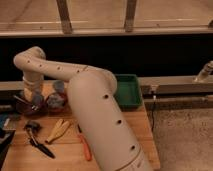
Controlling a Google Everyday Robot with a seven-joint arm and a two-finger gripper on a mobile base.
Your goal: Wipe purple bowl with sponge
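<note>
A dark purplish bowl sits on the wooden table at the back left, with something grey-blue just behind it. My white arm rises from the front and bends left. Its wrist points down, and the gripper hangs at the table's left end, over a second dark bowl, just left of the purplish bowl. I cannot make out a sponge; it may be under the gripper or hidden by the arm.
A green tray stands at the back right of the table. A yellow tool, an orange-handled tool and a black tool lie at the front left. A dark bin edge is at the far left. A window ledge runs behind.
</note>
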